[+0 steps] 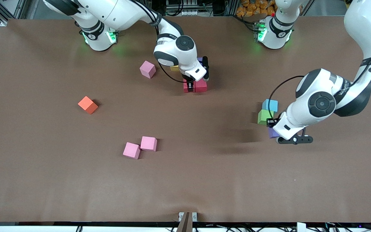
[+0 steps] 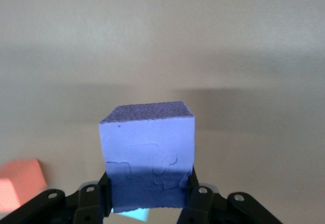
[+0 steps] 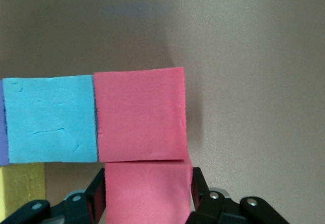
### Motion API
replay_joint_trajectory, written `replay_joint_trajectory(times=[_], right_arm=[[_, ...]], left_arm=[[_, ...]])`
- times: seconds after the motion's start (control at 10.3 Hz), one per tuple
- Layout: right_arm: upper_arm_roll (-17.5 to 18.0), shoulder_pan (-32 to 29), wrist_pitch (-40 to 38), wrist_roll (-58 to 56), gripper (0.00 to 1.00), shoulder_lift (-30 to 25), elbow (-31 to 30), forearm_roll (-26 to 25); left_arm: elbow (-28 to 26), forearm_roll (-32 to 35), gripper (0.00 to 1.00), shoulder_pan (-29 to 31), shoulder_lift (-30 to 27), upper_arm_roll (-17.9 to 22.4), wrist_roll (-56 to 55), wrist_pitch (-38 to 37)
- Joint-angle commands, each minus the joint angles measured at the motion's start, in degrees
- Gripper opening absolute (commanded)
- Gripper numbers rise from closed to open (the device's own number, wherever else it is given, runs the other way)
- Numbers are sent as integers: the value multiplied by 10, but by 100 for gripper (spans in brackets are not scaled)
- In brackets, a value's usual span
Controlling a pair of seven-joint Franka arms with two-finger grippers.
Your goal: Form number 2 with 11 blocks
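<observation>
My right gripper (image 1: 190,86) is down at the block cluster, open around a red block (image 3: 147,193) that rests on the table against a second red block (image 3: 139,115). A light blue block (image 3: 51,117) and a purple sliver (image 3: 2,122) continue that row, with a yellow block (image 3: 20,188) beside them. In the front view the released red block (image 1: 185,89) and its red neighbour (image 1: 201,86) show under the hand. My left gripper (image 1: 272,129) hangs over the table, shut on a purple block (image 2: 147,142), next to a green block (image 1: 264,116) and a light blue block (image 1: 270,105).
Loose blocks lie toward the right arm's end: an orange one (image 1: 88,105), a pink one (image 1: 147,69) near the cluster, and two touching pink ones (image 1: 148,143) (image 1: 131,150) nearer the front camera. A yellow block (image 1: 174,68) and a purple block (image 1: 200,60) peek from under the right hand.
</observation>
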Motion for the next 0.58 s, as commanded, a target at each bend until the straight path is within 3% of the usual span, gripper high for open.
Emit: replay_joint_trajectory(times=[0.0, 0.48], right_arm=[[-3, 4, 5, 15, 75, 0, -1, -11], [-2, -1, -6, 15, 79, -13, -5, -9]], left_arm=[[-3, -21, 28, 2, -13, -25, -113, -22], [-3, -62, 28, -3, -10, -58, -306, -33]])
